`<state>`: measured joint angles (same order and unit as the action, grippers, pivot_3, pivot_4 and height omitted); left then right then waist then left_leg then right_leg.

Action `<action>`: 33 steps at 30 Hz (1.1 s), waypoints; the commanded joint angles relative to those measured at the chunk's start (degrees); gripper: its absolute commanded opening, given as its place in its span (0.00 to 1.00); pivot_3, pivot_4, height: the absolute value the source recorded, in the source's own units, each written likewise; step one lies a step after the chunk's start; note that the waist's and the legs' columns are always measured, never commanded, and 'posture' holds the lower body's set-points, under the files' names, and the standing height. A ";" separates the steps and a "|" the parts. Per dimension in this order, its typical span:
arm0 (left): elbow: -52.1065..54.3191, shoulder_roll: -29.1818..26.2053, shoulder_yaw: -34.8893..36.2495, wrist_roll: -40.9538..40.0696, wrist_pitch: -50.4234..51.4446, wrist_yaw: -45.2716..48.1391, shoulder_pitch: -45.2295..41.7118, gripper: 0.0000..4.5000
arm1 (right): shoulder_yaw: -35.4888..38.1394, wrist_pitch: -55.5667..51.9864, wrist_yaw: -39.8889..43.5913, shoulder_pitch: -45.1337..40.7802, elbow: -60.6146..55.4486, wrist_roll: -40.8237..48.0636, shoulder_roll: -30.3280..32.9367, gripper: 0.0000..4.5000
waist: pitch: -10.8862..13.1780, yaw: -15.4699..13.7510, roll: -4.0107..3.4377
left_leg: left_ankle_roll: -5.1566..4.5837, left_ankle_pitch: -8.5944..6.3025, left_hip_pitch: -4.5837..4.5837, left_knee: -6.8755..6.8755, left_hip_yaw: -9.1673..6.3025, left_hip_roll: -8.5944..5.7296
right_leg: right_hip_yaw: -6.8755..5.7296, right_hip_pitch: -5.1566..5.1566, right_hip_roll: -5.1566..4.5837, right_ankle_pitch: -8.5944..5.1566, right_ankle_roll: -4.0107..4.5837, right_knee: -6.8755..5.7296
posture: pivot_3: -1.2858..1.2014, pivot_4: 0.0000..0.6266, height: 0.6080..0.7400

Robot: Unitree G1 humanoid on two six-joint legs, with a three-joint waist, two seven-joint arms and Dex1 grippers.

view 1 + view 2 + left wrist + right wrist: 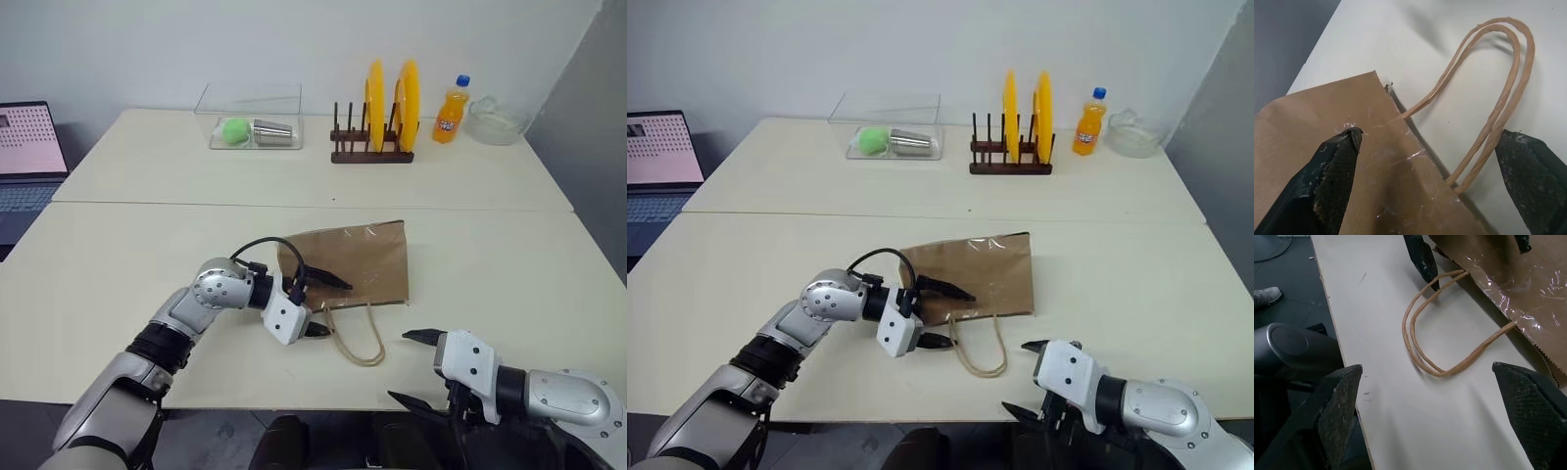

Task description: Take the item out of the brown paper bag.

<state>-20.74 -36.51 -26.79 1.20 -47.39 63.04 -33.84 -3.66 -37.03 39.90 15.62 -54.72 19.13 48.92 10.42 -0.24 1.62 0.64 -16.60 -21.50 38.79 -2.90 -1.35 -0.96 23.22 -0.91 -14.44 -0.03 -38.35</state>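
The brown paper bag [361, 257] lies flat on the near table, its mouth edge toward me. Its two tan cord handles [359, 339] lie looped on the tabletop. My left gripper [322, 306] is open at the bag's mouth corner. One finger [1336, 177] rests over the paper and the other [1531, 172] sits beside the handles [1501, 93]. My right gripper [410, 367] is open near the table's front edge, a short way right of the handles, with nothing between its fingers. The item is in plain view.
On the far table stand a wooden plate rack [370, 149] with yellow plates, an orange soda bottle [451, 112], a glass bowl [496, 121] and a clear box [251, 119] holding a green ball and a metal cup. A laptop [29, 147] sits at the left.
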 commanded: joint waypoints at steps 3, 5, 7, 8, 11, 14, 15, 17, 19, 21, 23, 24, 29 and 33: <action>1.74 1.44 1.04 -0.83 0.41 -0.54 0.49 0.99 | -0.06 1.00 0.13 -0.21 -2.40 0.13 0.10 1.00 | 0.00 -0.01 0.00 | 0.00 0.00 -0.01 0.00 -0.01 0.00 | -0.01 0.00 0.00 0.00 0.00 0.02 | 0.52 0.24 1.00; 1.92 1.52 1.26 -1.34 0.71 -0.22 0.56 0.99 | 0.00 1.02 0.13 -0.03 -2.43 0.12 0.14 1.00 | 0.00 -0.01 0.00 | 0.00 0.00 -0.02 -0.01 -0.01 0.00 | -0.01 0.00 0.00 0.00 0.00 0.03 | 0.52 0.24 1.00; 2.19 1.11 1.23 -2.21 0.99 0.86 0.68 0.99 | 0.13 1.02 0.20 0.27 -2.53 0.17 0.22 1.00 | 0.00 -0.01 0.00 | 0.00 0.00 -0.02 -0.01 -0.01 0.00 | -0.01 0.00 0.00 0.00 0.00 0.03 | 0.52 0.24 1.00; 2.37 0.81 1.19 -2.78 1.10 1.49 0.81 0.99 | 0.22 1.03 0.25 0.44 -2.59 0.20 0.27 1.00 | 0.00 0.00 0.00 | 0.00 0.00 -0.02 0.00 -0.02 0.00 | -0.01 0.00 0.00 0.00 0.00 0.03 | 0.52 0.24 1.00; 3.28 -0.08 0.82 -4.74 1.08 3.70 1.58 0.99 | 0.32 1.00 0.47 0.68 -2.63 0.35 0.43 1.00 | 0.00 0.02 0.00 | 0.00 0.00 -0.02 -0.01 -0.01 0.00 | -0.01 0.00 0.00 0.00 0.00 0.03 | 0.52 0.24 1.00; 4.71 -0.42 0.83 -6.54 1.67 5.19 2.37 0.99 | 0.28 1.03 0.63 0.65 -2.57 0.41 0.49 1.00 | 0.00 0.06 0.00 | 0.00 0.00 -0.01 -0.01 -0.02 0.00 | -0.01 0.00 0.00 0.00 0.00 0.03 | 0.52 0.24 1.00; 4.90 -0.42 0.94 -6.61 1.55 5.34 2.53 0.99 | 0.24 1.11 0.67 0.66 -2.53 0.32 0.55 1.00 | 0.00 0.05 0.00 | 0.00 0.00 -0.02 -0.01 -0.02 0.00 | -0.01 0.00 0.00 0.00 0.00 0.04 | 0.52 0.24 1.00; 4.62 -0.15 1.19 -6.06 0.84 5.25 2.65 0.99 | 0.15 1.20 0.72 0.61 -2.48 0.16 0.64 1.00 | 0.00 0.05 0.00 | 0.00 0.00 -0.03 -0.01 -0.02 0.00 | -0.01 0.00 0.00 0.00 0.00 0.05 | 0.52 0.24 1.00; 3.79 0.30 1.33 -4.65 -0.42 4.44 2.45 0.99 | 0.12 1.26 0.75 0.53 -2.42 0.09 0.69 1.00 | 0.00 0.05 0.00 | -0.01 0.00 -0.03 0.00 -0.02 0.00 | -0.01 0.00 0.00 0.00 0.00 0.06 | 0.52 0.24 1.00; 2.70 0.93 1.54 -2.76 -1.95 3.00 2.13 0.99 | 0.10 1.34 0.78 0.49 -2.39 0.05 0.72 1.00 | 0.00 0.02 0.00 | -0.01 0.00 -0.04 0.00 -0.02 0.00 | -0.01 0.00 0.00 0.00 0.00 0.08 | 0.52 0.24 1.00; 1.59 1.67 1.79 -1.32 -2.93 1.63 1.77 0.99 | 0.14 1.39 0.80 0.48 -2.38 0.02 0.76 1.00 | 0.00 -0.01 0.00 | -0.01 0.00 -0.05 -0.01 -0.02 0.00 | -0.01 0.00 0.00 0.01 0.00 0.10 | 0.52 0.24 1.00; 1.10 1.91 1.77 -0.79 -3.40 1.19 1.59 0.99 | 0.18 1.40 0.81 0.50 -2.41 0.01 0.79 1.00 | 0.00 -0.02 0.00 | -0.01 0.00 -0.06 -0.01 -0.02 0.00 | -0.01 0.00 0.00 0.01 -0.01 0.11 | 0.52 0.24 1.00; -0.36 1.67 1.08 -1.04 -6.09 1.39 1.12 0.99 | 0.93 1.26 0.92 1.09 -2.91 0.35 1.01 1.00 | 0.00 -0.01 0.00 | -0.02 -0.01 -0.06 -0.01 -0.02 0.00 | -0.01 0.00 0.01 0.03 -0.04 0.14 | 0.52 0.24 1.00; -2.38 0.15 0.81 -3.29 -10.14 3.05 0.33 0.99 | 1.53 1.34 1.22 2.16 -3.29 0.63 1.31 1.00 | 0.00 0.02 0.00 | -0.02 -0.01 -0.07 0.00 -0.02 0.00 | -0.01 0.00 0.01 0.03 -0.04 0.15 | 0.52 0.24 1.00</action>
<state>-23.04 -35.77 -26.65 -0.17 -55.62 65.60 -32.39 -3.32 -36.75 40.52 17.54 -54.72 19.17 49.68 10.42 -0.22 1.62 0.63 -16.61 -21.56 38.78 -2.92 -1.34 -0.98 23.22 -0.90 -14.41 -0.07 -38.20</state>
